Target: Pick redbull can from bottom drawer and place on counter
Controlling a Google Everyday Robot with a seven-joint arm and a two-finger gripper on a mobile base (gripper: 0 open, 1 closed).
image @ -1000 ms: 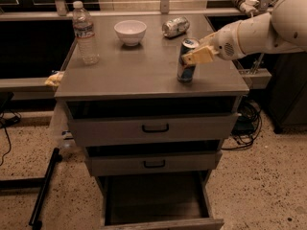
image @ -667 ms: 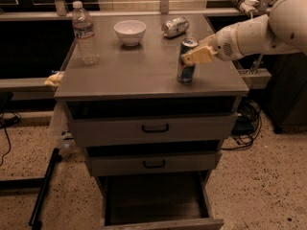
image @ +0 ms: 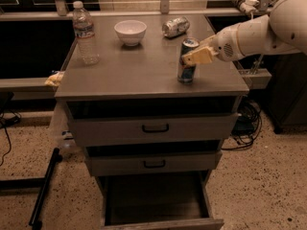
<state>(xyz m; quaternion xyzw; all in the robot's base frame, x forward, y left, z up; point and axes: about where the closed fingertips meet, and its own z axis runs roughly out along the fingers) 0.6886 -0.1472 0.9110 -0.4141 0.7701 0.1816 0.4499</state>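
Observation:
The redbull can (image: 186, 67), blue and silver, stands upright on the grey counter (image: 129, 68) near its right front corner. My gripper (image: 195, 56), on the white arm reaching in from the right, is opening around the upper part of the can, with one tan finger (image: 200, 57) across its front. The bottom drawer (image: 160, 223) is pulled open below, and its dark interior looks empty.
A clear water bottle (image: 84, 32) stands at the counter's back left. A white bowl (image: 130, 31) and a silvery can (image: 175, 26) lying on its side are at the back. The two upper drawers (image: 154, 128) are shut. Cables (image: 245, 123) lie on the floor to the right.

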